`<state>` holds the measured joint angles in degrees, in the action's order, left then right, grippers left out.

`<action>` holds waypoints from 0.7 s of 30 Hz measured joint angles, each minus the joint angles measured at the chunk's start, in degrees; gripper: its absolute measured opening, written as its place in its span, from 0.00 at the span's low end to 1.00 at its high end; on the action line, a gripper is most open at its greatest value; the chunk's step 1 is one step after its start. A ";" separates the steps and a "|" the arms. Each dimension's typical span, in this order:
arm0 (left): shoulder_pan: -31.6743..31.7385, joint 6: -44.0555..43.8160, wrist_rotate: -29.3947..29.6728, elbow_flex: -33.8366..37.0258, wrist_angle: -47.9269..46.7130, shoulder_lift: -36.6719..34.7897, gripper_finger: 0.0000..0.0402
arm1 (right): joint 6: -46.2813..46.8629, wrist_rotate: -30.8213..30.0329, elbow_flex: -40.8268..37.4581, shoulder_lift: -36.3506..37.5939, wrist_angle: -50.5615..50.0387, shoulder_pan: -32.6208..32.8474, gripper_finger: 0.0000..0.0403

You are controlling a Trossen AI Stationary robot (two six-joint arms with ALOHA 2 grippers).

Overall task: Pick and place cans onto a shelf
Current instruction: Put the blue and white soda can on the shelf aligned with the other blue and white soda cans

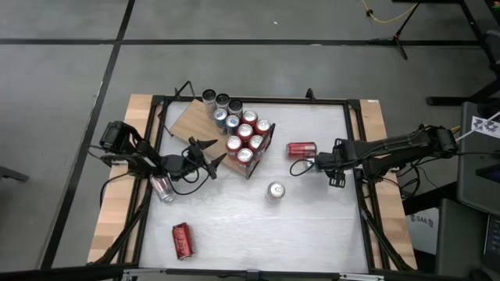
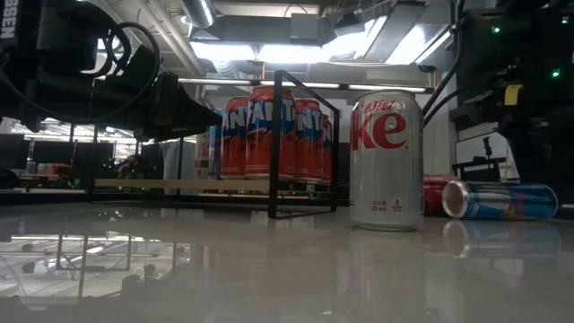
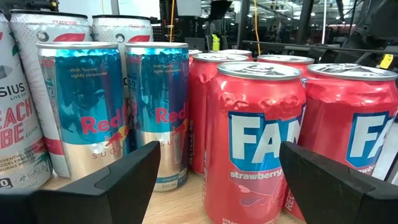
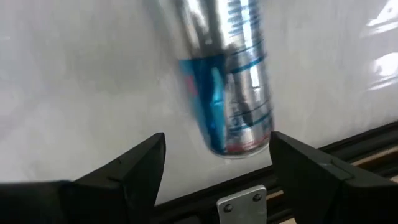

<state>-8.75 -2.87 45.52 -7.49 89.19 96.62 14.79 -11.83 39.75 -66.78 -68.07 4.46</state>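
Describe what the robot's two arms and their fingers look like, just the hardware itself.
Both arms are dark, thin and jointed, with black cables looping along them. The left arm carries a tangle of cable near its gripper; the right arm is long and slender, ending at its gripper. Up close, the fingers are matte black, broad, angular wedges with flat faces.

What you can't make out

Your left wrist view crops the red cans' [image 3: 255, 130] lettering at its edge; the blue-and-silver can [image 4: 227, 81] in your right wrist view is smeared with blur, and the shelf [image 2: 206, 185] hides partly behind cans.

White tabletop [image 1: 312, 218], grey floor [image 1: 62, 94]
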 joint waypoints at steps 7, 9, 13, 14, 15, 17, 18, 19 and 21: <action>0.00 0.00 0.02 0.00 0.00 0.00 0.81 | -0.07 -0.53 0.00 -0.04 0.23 -0.01 0.69; 0.00 0.00 0.02 0.00 0.00 0.00 0.81 | -0.02 -0.66 -0.02 -0.04 0.22 0.01 0.69; 0.00 -0.02 0.02 -0.02 0.00 0.00 0.81 | 0.06 -0.64 -0.01 -0.04 0.73 0.01 0.69; 0.00 -0.02 0.02 -0.02 0.00 0.00 0.81 | 0.09 -0.64 0.09 -0.06 0.64 -0.01 0.69; 0.00 -0.02 0.02 -0.02 0.00 0.00 0.81 | 0.08 -0.64 0.44 -0.07 0.57 0.01 0.69; 0.00 -0.04 0.02 -0.02 0.00 0.00 0.81 | -0.13 -0.66 1.60 -0.07 1.16 0.00 0.69; 0.00 -0.07 0.02 -0.02 0.00 0.00 0.81 | -0.29 -0.88 2.20 -0.07 1.23 0.00 0.69; 0.00 -0.07 0.02 -0.02 0.00 0.00 0.81 | -0.54 -1.48 2.74 -0.07 1.13 0.01 0.69; 0.00 -0.09 0.02 -0.02 0.00 0.00 0.81 | -1.77 -2.71 3.72 -0.07 1.13 0.01 0.69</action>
<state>-8.75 -2.96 45.54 -7.51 89.19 96.62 13.01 -14.54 43.46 -66.85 -66.94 4.47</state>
